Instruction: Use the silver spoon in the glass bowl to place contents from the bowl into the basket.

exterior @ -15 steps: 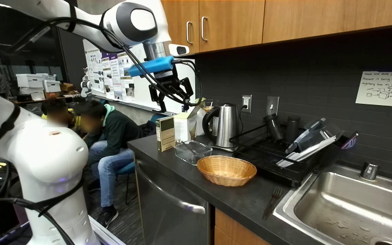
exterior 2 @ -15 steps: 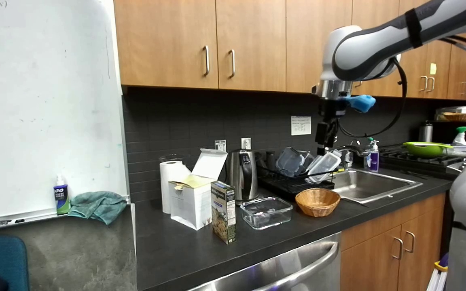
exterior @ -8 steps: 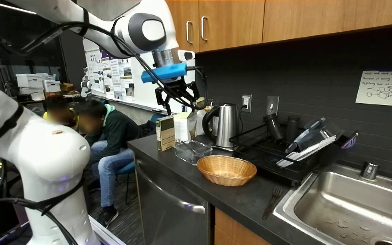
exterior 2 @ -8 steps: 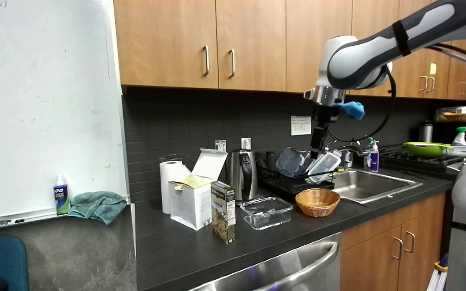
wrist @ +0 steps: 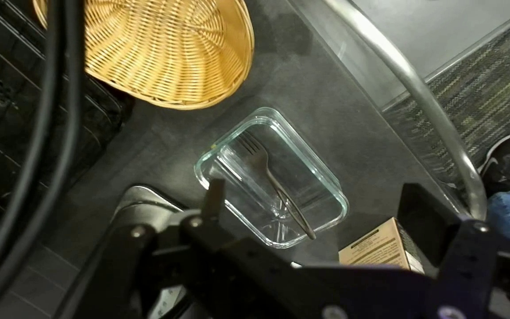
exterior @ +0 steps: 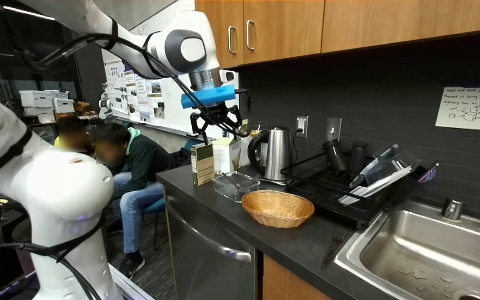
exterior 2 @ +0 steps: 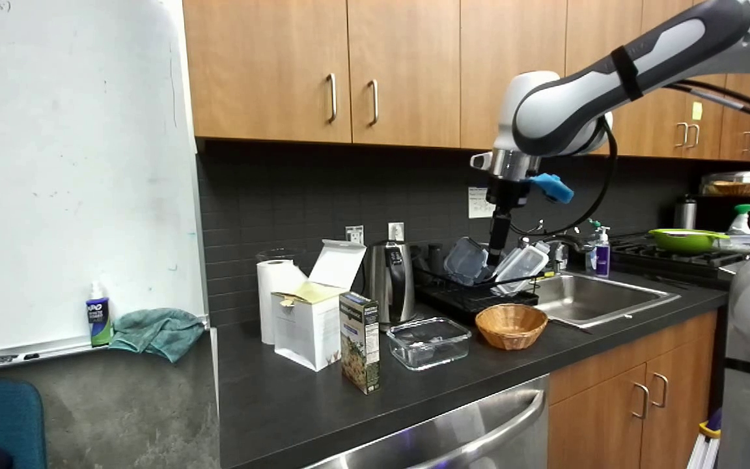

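My gripper (exterior: 221,139) is open and empty, in the air above the counter; it also shows in the other views (exterior 2: 496,257) (wrist: 313,185). In the wrist view, a rectangular clear glass bowl (wrist: 311,163) lies below and between the fingers. A dark metal fork (wrist: 276,182) leans in it, handle end over the rim; I see no spoon in it. No other contents can be made out in the bowl. The bowl shows in both exterior views (exterior: 244,192) (exterior 2: 430,358). The wicker basket (exterior: 277,214) stands beside the bowl, also visible elsewhere (exterior 2: 512,333) (wrist: 162,57), and looks empty.
A food carton (exterior 2: 360,342) and an open white box (exterior 2: 303,332) stand near the bowl. A steel kettle (exterior: 278,154) and a black dish rack (exterior: 319,187) stand behind. A utensil (exterior: 334,246) lies by the sink (exterior: 415,250).
My gripper has moved down. In an exterior view it has also shifted leftward, toward the glass bowl. It stays open. The bowl, fork and basket have not moved.
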Robot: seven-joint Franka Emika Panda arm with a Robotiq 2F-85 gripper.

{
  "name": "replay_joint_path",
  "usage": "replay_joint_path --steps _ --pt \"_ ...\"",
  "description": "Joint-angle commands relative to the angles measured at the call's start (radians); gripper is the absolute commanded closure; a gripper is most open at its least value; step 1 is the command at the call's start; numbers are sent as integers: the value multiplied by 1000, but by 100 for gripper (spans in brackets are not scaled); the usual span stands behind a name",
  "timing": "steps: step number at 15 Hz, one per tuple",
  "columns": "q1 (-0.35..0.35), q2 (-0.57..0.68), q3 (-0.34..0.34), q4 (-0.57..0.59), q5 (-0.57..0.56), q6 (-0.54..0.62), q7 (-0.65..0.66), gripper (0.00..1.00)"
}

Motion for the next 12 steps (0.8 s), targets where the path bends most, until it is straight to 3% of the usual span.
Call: replay_joint_path --steps 1,12 --pt "24 45 -7 13 19 37 -90 0" --pt "46 155 -7 22 75 125 -328 0"
